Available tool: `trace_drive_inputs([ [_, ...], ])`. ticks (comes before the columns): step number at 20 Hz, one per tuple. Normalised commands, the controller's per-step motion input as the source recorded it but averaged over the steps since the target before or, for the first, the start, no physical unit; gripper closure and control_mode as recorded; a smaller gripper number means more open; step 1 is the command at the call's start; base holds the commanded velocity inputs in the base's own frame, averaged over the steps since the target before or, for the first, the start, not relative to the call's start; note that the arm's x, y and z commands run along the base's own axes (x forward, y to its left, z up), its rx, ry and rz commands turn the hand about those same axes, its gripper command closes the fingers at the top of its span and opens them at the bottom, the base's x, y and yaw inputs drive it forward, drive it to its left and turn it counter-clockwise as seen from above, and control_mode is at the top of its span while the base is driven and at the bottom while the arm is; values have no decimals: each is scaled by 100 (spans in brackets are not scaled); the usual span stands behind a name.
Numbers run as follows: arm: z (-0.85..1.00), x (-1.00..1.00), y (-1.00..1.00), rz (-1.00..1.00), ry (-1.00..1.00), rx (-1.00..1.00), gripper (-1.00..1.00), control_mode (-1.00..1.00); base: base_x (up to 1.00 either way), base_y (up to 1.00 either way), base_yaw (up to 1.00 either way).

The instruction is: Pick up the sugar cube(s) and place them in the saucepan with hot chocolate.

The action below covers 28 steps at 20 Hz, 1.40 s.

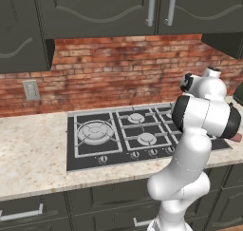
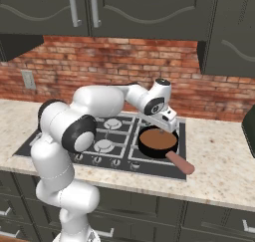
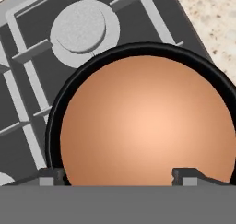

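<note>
Black saucepan (image 3: 55, 121) under spread pincer (image 3: 120, 174), brown liquid inside.

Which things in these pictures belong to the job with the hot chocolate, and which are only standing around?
Belonging to the job:
- saucepan with hot chocolate, on the stove's right front burner
- gripper, above the pan, jaws apart, nothing between them

Only standing around:
- gas stove
- wall socket
- upper cabinets

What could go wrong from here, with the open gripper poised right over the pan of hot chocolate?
1. The gripper hangs low over the saucepan; a careless retreat might clip its rim.
2. The handle juts over the counter, so a nudge could swing the pan and slop liquid onto the stove.
</note>
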Motion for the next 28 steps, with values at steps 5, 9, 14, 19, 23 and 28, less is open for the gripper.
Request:
trace_drive_inputs([
  [5, 6, -5, 5, 0, -2, -2, -100, -100, 0, 0, 0],
  [9, 10, -56, 25, -1, -13, -3, -100, -100, 0, 0, 0],
  [14, 21, -50, 86, 5, -11, -16, -100, -100, 0, 0, 0],
  [19, 39, -73, 100, 25, -9, -26, -100, -100, 0, 0, 0],
  [23, 65, -83, 100, 20, 0, -22, -100, -100, 0, 0, 0],
  [28, 59, -73, 99, 4, 2, -6, -100, -100, 0, 0, 0],
])
